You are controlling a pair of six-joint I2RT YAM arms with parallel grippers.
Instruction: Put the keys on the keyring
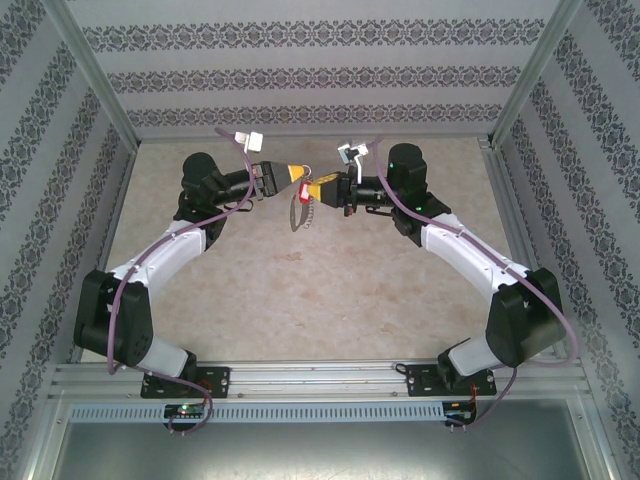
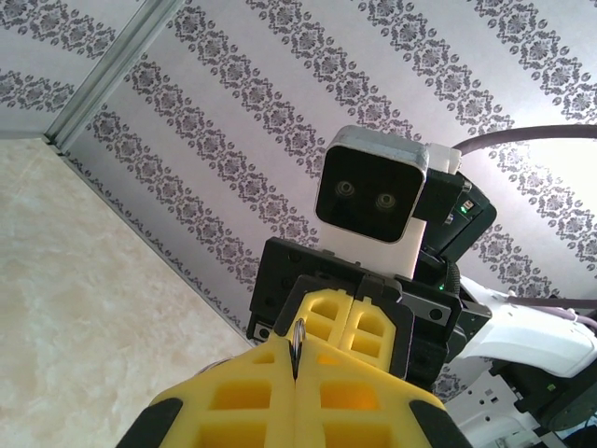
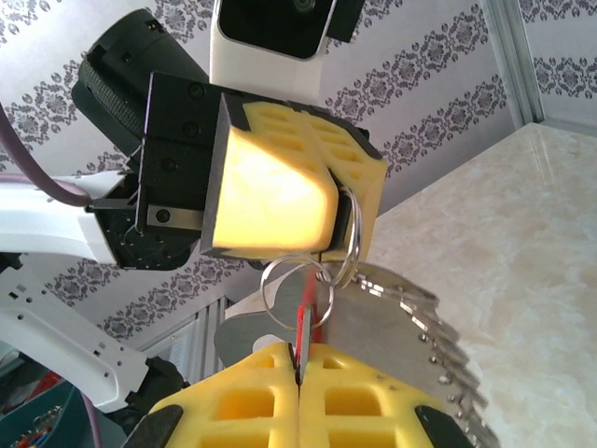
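Two arms meet nose to nose over a pale marbled tabletop (image 1: pixel 300 300), boxed in by damask-striped wallpaper (image 1: pixel 320 70) and aluminium posts (image 1: pixel 95 75).

Both arms arch inward above the far half of the surface. The left claw (image 2: pixel 296 359) is pressed together on a thin wire ring of the keyring (image 3: pixel 382 336), and the keyring's grey plate and row of small rings hang just beneath. The right claw (image 3: pixel 298 359) faces it and pinches the red tag of the keys (image 3: pixel 304 313) right at those rings. Each claw stands squarely in the other's way.

Keyring (image 3: pixel 392 327) beside right end effector (image 3: pixel 298 371)
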